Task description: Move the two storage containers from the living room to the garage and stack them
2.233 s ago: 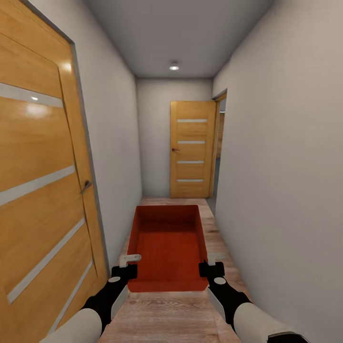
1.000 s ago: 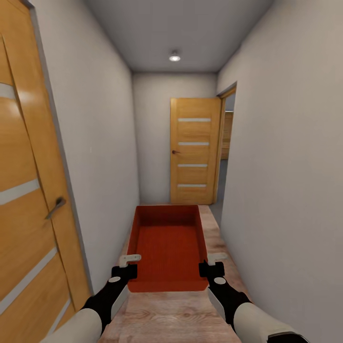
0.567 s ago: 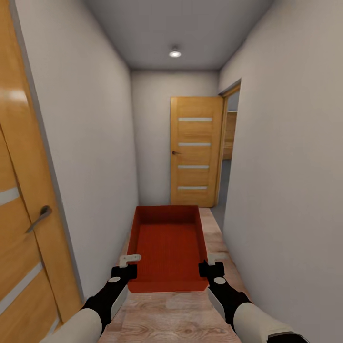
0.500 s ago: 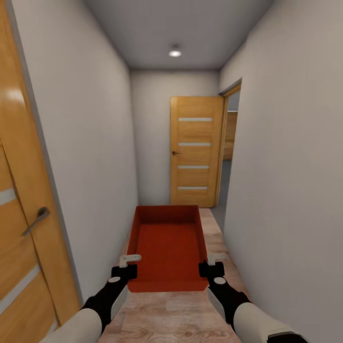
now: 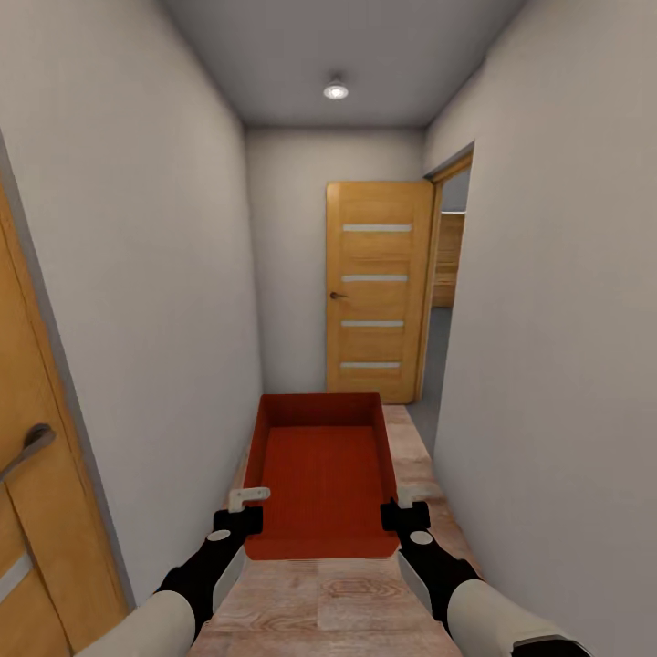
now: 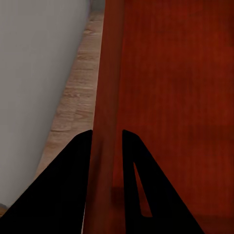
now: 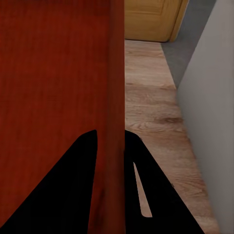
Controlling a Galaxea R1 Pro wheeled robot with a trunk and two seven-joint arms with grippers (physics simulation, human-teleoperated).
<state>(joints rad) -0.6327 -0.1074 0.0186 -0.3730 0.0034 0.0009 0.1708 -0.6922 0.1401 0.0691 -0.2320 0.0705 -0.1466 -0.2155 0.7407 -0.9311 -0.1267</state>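
Mid-corridor, carrying one storage container (image 5: 321,474) ahead of trunk, clear of wood-plank floor (image 5: 328,598). Left gripper (image 5: 239,516) clamped on container's left wall, right gripper (image 5: 405,515) clamped on its right wall; wrist views confirm a thin wall pinched between each pair of fingers (image 6: 73,195). Best kept level, both grips even, base centred. Narrow passage: left wall (image 5: 146,301) near, right wall (image 5: 566,319) near. Open doorway (image 5: 447,301) far right, beside far door (image 5: 379,292). Room ahead adequate, sides tight.

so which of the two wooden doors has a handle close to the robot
The door at the near left edge, beside the left arm; its lever handle shows large. The other door stands at the corridor's far end.
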